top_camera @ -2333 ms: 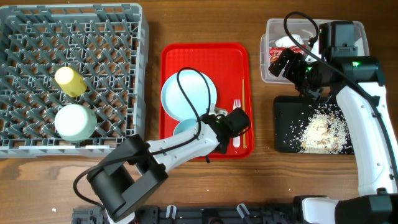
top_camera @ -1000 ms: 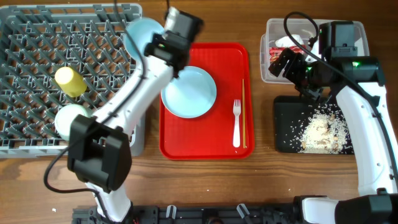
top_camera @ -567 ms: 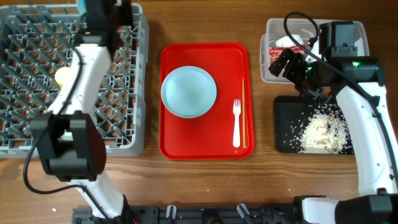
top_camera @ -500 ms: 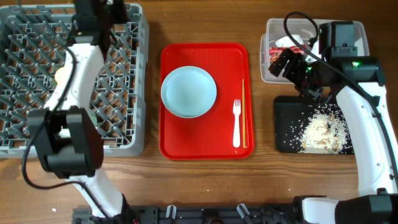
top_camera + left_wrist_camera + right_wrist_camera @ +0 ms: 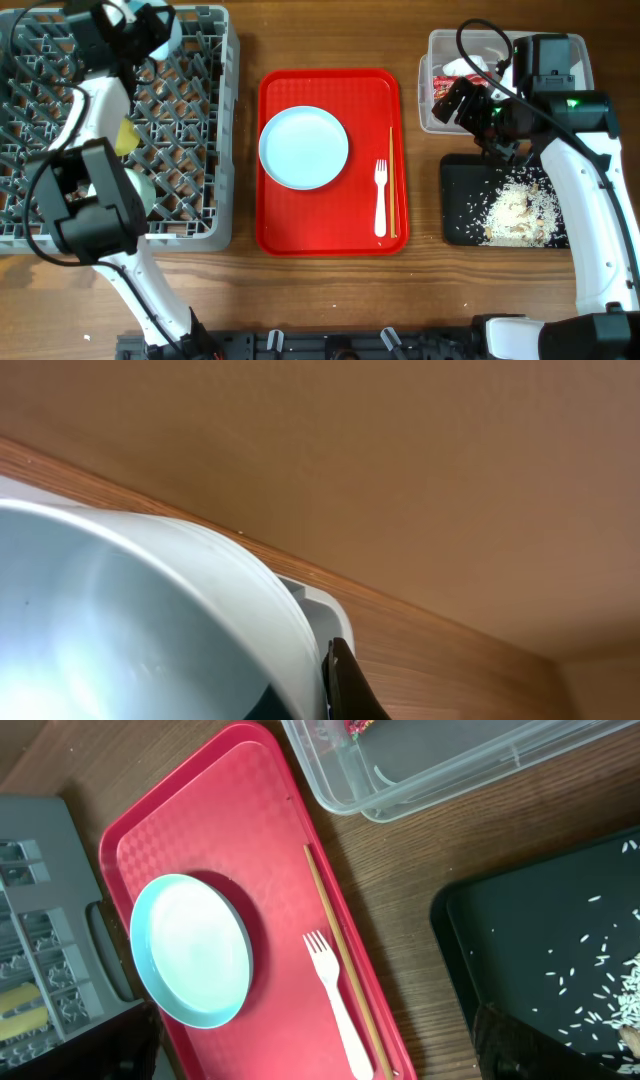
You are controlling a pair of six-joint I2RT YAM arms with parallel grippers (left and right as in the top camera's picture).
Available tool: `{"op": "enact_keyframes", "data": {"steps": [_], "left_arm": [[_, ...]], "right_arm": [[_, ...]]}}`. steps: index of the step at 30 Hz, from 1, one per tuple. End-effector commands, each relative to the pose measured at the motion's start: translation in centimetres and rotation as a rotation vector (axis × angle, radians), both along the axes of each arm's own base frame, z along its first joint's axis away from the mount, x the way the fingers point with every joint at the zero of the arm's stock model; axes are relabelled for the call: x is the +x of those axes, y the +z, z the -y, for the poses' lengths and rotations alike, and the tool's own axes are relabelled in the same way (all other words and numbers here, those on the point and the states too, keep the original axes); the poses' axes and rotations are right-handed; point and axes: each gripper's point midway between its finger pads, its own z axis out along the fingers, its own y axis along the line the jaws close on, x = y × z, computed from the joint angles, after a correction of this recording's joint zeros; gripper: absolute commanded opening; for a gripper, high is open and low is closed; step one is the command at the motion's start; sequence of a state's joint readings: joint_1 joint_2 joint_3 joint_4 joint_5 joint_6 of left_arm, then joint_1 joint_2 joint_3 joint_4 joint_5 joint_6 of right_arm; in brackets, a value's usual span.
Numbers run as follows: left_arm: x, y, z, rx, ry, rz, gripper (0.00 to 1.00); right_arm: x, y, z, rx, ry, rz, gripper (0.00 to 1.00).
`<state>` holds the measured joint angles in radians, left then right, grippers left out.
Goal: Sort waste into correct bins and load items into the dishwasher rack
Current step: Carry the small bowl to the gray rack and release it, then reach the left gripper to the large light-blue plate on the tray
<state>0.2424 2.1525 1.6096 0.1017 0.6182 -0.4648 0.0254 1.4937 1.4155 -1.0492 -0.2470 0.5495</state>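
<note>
- The left hand (image 5: 135,22) had left the red tray (image 5: 330,228) and travelled across the dishwasher rack (image 5: 200,110). It now sat over the rack's far side, right of the middle, clenched on the rim of the light blue bowl (image 5: 120,620).
- The bowl was not yet set down. Judging from this, one more item was close to being loaded.
- The red tray therefore carried one thing fewer: the light blue round plate (image 5: 304,148), the white fork (image 5: 380,200) and the chopsticks (image 5: 392,180) remained on it.
- The right hand (image 5: 462,100) had not moved. It hung released and empty between the clear tub (image 5: 470,755) and the black tray (image 5: 460,200).
- Already in the rack: one yellow cup (image 5: 125,138) and one pale green bowl (image 5: 146,190), both partly hidden by the left arm.
- Bowls: two in all. Plates: one. Forks: one. Cups: one.
- The chopsticks showed as a single thin line, so whether one or two lay there could not be told.
- Waste: one crumpled tissue and one red wrapper in the clear tub, and one heap of rice scraps (image 5: 515,212) in the black tray. The sorting looked unfinished.
- On the counter (image 5: 330,300): two bins, one rack, one red tray.
</note>
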Motion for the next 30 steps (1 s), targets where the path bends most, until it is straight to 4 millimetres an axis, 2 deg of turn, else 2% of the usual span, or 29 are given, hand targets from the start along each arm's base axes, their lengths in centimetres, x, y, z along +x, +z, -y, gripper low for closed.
{"op": "enact_keyframes", "data": {"steps": [1,4,8,12,14,15,17,21,24,25,26,27,28,29,30], "left_arm": [[-0.8,-0.1,-1.7,-0.111,-0.002,-0.044,0.04],[-1.7,-1.0,-3.2,-0.147,0.019,-0.100,0.04],[-2.5,-1.5,-5.2,-0.195,0.057,-0.143,0.14],[-3.7,-1.3,-8.7,-0.210,0.122,-0.162,0.29],[-4.3,-0.8,-10.1,-0.209,0.148,-0.157,0.41],[-4.7,-0.1,-11.1,-0.207,0.165,-0.148,0.45],[-5.5,1.3,-12.6,-0.200,0.198,-0.129,0.59],[-6.9,3.6,-14.4,-0.165,0.276,-0.128,1.00],[-7.6,5.5,-13.8,-0.109,0.269,-0.111,0.98],[-7.7,5.9,-13.4,-0.091,0.270,-0.110,0.94],[-7.7,6.2,-13.1,-0.075,0.276,-0.111,0.81],[-7.6,6.4,-12.7,-0.060,0.283,-0.113,0.63],[-7.3,6.6,-11.9,-0.043,0.287,-0.115,0.39],[-7.0,6.7,-11.0,-0.017,0.269,-0.110,0.22],[-6.6,6.5,-9.6,0.026,0.240,-0.105,0.13]], "right_arm": [[0.2,0.9,-0.2,0.012,-0.001,0.024,1.00],[0.3,0.9,-0.2,0.012,-0.001,0.024,1.00],[0.2,0.9,-0.2,0.013,-0.002,0.024,1.00],[0.2,0.9,-0.2,0.012,-0.001,0.024,1.00],[0.2,0.9,-0.2,0.013,-0.002,0.024,1.00],[0.3,0.9,-0.2,0.012,-0.001,0.024,1.00],[0.3,0.9,-0.2,0.012,-0.001,0.024,1.00],[0.3,0.9,-0.2,0.012,-0.001,0.024,1.00],[0.3,0.9,-0.2,0.012,-0.001,0.024,1.00],[0.2,0.9,-0.2,0.012,-0.001,0.024,1.00],[0.2,0.9,-0.2,0.012,-0.001,0.024,1.00],[0.3,0.9,-0.2,0.013,-0.002,0.024,1.00],[0.3,0.9,-0.2,0.012,-0.001,0.024,1.00],[0.2,0.9,-0.2,0.012,-0.001,0.024,1.00],[0.3,0.9,-0.2,0.012,-0.001,0.024,1.00]]}}
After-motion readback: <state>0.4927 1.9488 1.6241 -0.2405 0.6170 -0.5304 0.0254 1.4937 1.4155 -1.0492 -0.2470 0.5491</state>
